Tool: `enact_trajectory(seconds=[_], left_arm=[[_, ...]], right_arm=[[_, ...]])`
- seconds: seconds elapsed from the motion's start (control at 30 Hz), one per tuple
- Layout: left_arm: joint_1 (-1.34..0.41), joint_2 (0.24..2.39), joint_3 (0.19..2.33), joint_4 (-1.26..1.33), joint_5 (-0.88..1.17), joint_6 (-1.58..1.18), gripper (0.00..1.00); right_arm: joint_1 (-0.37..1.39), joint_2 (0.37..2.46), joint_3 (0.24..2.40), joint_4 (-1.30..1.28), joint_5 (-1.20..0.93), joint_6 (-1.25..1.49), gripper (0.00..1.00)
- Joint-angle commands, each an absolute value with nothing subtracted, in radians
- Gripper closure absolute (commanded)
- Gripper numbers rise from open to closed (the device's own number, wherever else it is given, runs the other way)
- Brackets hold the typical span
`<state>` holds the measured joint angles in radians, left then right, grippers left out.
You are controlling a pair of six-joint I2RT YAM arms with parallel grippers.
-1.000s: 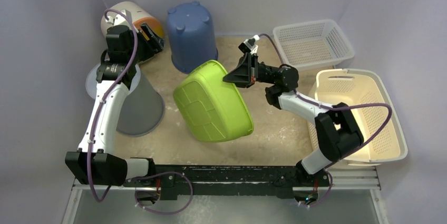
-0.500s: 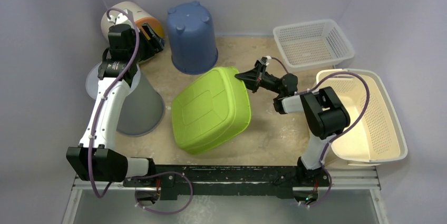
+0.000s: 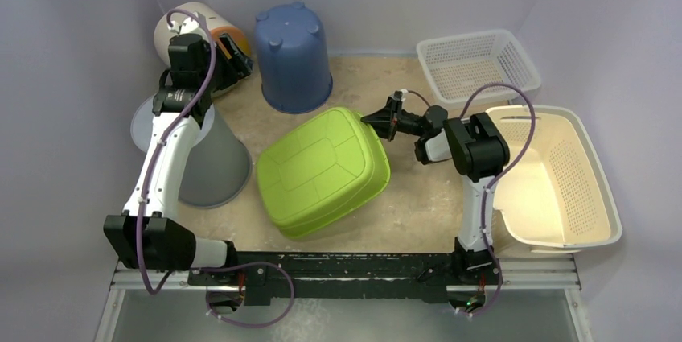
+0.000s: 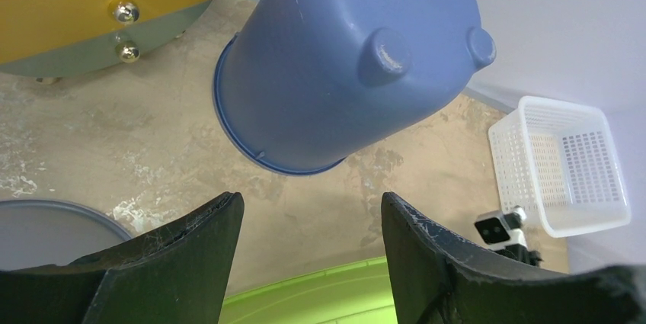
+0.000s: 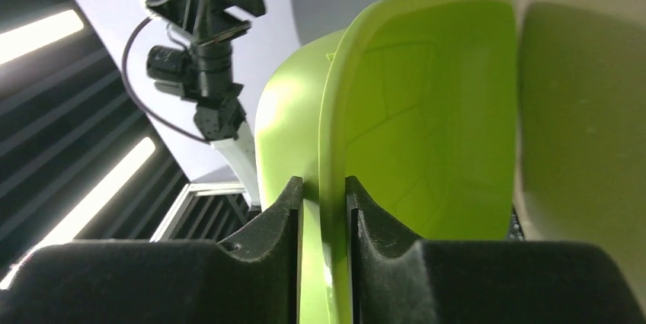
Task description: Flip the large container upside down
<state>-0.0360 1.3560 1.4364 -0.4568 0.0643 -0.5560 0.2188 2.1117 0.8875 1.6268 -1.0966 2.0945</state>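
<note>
The large lime-green container [image 3: 323,171] lies bottom-up in the middle of the table, its far right rim slightly raised. My right gripper [image 3: 376,123] is opening to let go of that rim; in the right wrist view the rim [image 5: 329,187] stands between the two black fingers. My left gripper [image 3: 229,51] is open and empty at the back left, between the white and orange drum and the blue bucket. In the left wrist view its gripper [image 4: 308,221] hangs over bare table, with the green container's edge [image 4: 320,297] below.
An upturned blue bucket [image 3: 293,56] stands at the back. A grey upturned bucket [image 3: 205,157] stands left. A white and orange drum [image 3: 201,24] lies back left. A small white basket [image 3: 476,67] and a large cream basket [image 3: 555,177] stand right.
The green container has tipped from standing on its side to lying bottom-up. My right gripper has lowered with the rim and its arm has folded back. The left arm has barely moved.
</note>
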Motion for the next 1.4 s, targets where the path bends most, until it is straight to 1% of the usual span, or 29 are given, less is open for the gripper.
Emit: enact_trajectory(seconds=[0.0, 0.03, 0.13, 0.27, 0.3, 0.33, 0.37, 0.4, 0.47, 0.5, 0.53, 0.57, 0.6, 0.63, 0.67, 0.7, 0.83, 1.0, 1.1, 1.17, 1.23, 1.37], left_arm=[[-0.040, 1.366, 1.481, -0.391, 0.090, -0.534, 0.34], [-0.040, 1.369, 1.484, -0.388, 0.093, -0.532, 0.34], [-0.040, 1.380, 1.497, -0.391, 0.088, -0.520, 0.34], [-0.040, 1.408, 1.527, -0.404, 0.087, -0.504, 0.34], [-0.040, 1.416, 1.537, -0.412, 0.087, -0.499, 0.34], [-0.040, 1.422, 1.545, -0.418, 0.087, -0.493, 0.34], [-0.040, 1.427, 1.552, -0.422, 0.086, -0.489, 0.34], [-0.040, 1.430, 1.556, -0.423, 0.085, -0.485, 0.34], [-0.039, 1.432, 1.561, -0.422, 0.079, -0.481, 0.34], [-0.038, 1.433, 1.563, -0.423, 0.077, -0.479, 0.34], [-0.038, 1.435, 1.564, -0.424, 0.075, -0.478, 0.33], [-0.038, 1.438, 1.567, -0.426, 0.074, -0.478, 0.34], [-0.038, 1.440, 1.569, -0.429, 0.073, -0.476, 0.34], [-0.037, 1.441, 1.569, -0.432, 0.072, -0.475, 0.34], [-0.036, 1.442, 1.568, -0.432, 0.072, -0.475, 0.34], [-0.035, 1.443, 1.567, -0.431, 0.072, -0.476, 0.34], [-0.032, 1.444, 1.562, -0.420, 0.074, -0.484, 0.34], [-0.032, 1.441, 1.563, -0.424, 0.074, -0.483, 0.34], [-0.031, 1.433, 1.561, -0.430, 0.072, -0.479, 0.34], [-0.031, 1.425, 1.558, -0.435, 0.071, -0.476, 0.34], [-0.031, 1.416, 1.552, -0.438, 0.069, -0.474, 0.34], [-0.031, 1.404, 1.538, -0.443, 0.070, -0.471, 0.33]], right_arm=[[0.193, 2.207, 1.007, 2.049, -1.249, 2.037, 0.74], [0.191, 2.221, 1.044, 2.046, -1.258, 2.037, 0.70], [0.184, 2.264, 1.164, 1.990, -1.282, 2.015, 0.63], [0.160, 2.283, 1.280, 1.756, -1.303, 1.851, 0.55], [0.152, 2.281, 1.301, 1.682, -1.306, 1.791, 0.47], [0.144, 2.279, 1.322, 1.592, -1.310, 1.721, 0.32], [0.138, 2.272, 1.344, 1.495, -1.313, 1.647, 0.04], [0.132, 2.266, 1.369, 1.371, -1.311, 1.549, 0.01], [0.121, 2.252, 1.441, 1.076, -1.289, 1.325, 0.00], [0.117, 2.247, 1.499, 0.875, -1.270, 1.122, 0.00], [0.115, 2.246, 1.578, 0.561, -1.228, 0.959, 0.00], [0.114, 2.257, 1.672, 0.316, -1.166, 0.764, 0.00], [0.115, 2.276, 1.788, 0.145, -1.084, 0.597, 0.00], [0.115, 2.300, 1.890, -0.099, -1.001, 0.472, 0.00], [0.116, 2.319, 1.982, -0.226, -0.955, 0.380, 0.00], [0.113, 2.331, 2.038, -0.291, -0.940, 0.344, 0.00], [0.110, 2.286, 2.061, -0.305, -0.827, 0.331, 0.00], [0.129, 2.241, 2.041, -0.422, -0.689, 0.234, 0.00], [0.150, 2.179, 1.970, -0.474, -0.467, 0.165, 0.00], [0.156, 2.127, 1.895, -0.469, -0.279, 0.164, 0.00], [0.156, 2.090, 1.839, -0.465, -0.133, 0.164, 0.00], [0.157, 2.054, 1.796, -0.469, -0.011, 0.144, 0.00]])
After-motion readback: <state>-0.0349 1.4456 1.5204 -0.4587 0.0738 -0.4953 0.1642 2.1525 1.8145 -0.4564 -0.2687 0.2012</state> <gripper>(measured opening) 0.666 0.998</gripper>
